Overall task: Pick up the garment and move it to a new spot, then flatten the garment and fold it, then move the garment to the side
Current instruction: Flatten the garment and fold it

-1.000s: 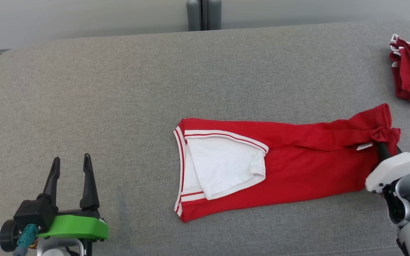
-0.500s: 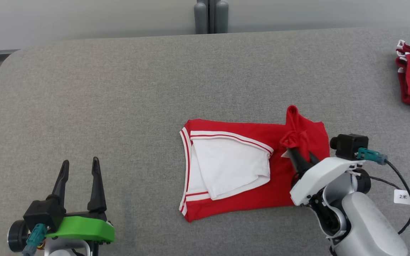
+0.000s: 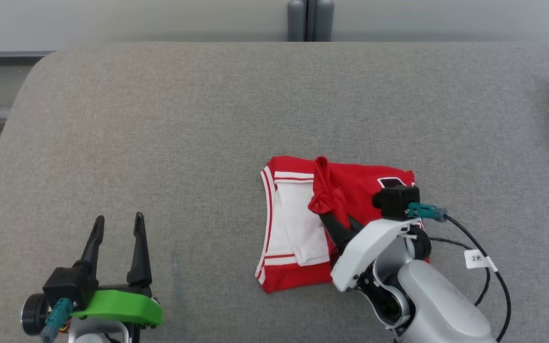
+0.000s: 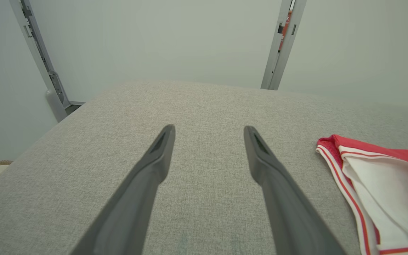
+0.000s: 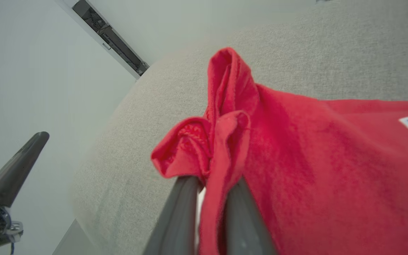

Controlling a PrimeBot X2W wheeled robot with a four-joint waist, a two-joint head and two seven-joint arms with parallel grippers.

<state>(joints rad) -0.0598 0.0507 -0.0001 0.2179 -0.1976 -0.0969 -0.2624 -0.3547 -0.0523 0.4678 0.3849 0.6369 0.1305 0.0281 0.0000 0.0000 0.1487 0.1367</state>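
Head view, your right gripper (image 3: pixel 330 215), jaws clamped on a bunched edge of the garment (image 3: pixel 362 183), left gripper (image 3: pixel 118 219), jaws wide, well apart.

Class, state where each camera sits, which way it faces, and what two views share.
Head view: on the head, looking down at the garment; left end effector and right end effector show.
Left wrist view: on that wrist, along its open fingers over grey surface.
Right wrist view: on that wrist, along fingers shut on the garment.
All share the garment.
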